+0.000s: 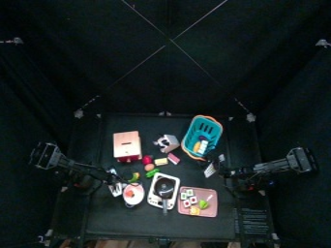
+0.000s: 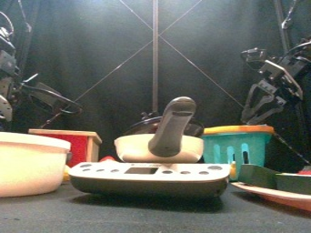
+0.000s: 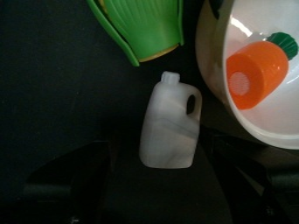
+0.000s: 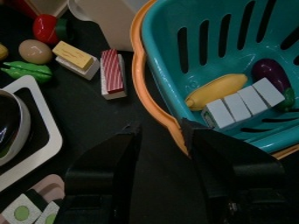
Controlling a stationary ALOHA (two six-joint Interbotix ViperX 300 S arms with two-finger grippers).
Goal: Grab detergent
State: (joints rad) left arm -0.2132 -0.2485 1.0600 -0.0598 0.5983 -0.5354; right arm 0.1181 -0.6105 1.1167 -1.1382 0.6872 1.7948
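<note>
Detergent jug (image 3: 170, 122) lies flat on bench between green husked corn (image 3: 142, 26) and white bowl (image 3: 239, 105), beneath spread left pincer (image 3: 158, 179); risk: smooth jug slides against bowl, jaw clips rim; right pincer (image 4: 163, 171) spread beside teal basket (image 4: 158, 83).

Dim all round, with black curtains swallowing the light. Brighter on the bench (image 1: 108, 124) at frame centre. Soft blur in the foreground of the front view.
</note>
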